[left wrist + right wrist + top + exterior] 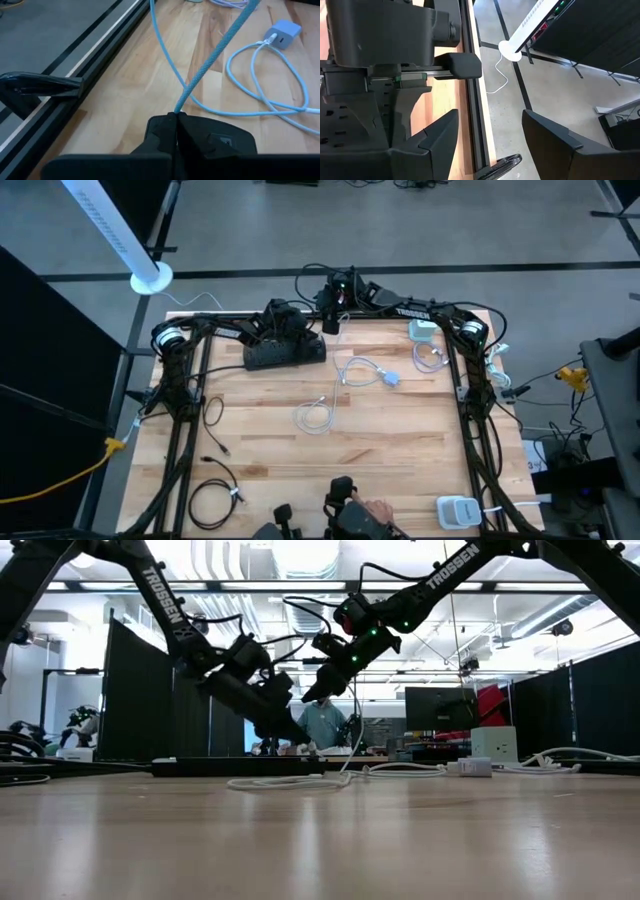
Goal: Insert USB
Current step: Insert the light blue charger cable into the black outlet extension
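A black power strip (285, 355) (220, 768) lies flat near the table's far edge. My left gripper (288, 330) (175, 127) hovers low over it, shut on a light blue braided cable (215, 55). More light blue cable (320, 415) loops across the table's middle to a small pale blue charger (390, 380) (282, 34). My right gripper (335, 315) (490, 140) is open at the far edge just beyond the left gripper, with the power strip (340, 125) off to one side. The USB plug is hidden. My left gripper pinches the braided cable at its end (178, 111) between the two shut fingers. The cable comes out of the seam between them and runs straight away from the fingertips, clear of the table. The fingers hide the plug itself.
A second charger (424, 330) sits at the far right corner and a white adapter (458, 510) at the near right. Black cable coils (215, 490) lie near left. A person's hand (375, 510) is at the near edge. Bare wood shows in the middle (380, 440).
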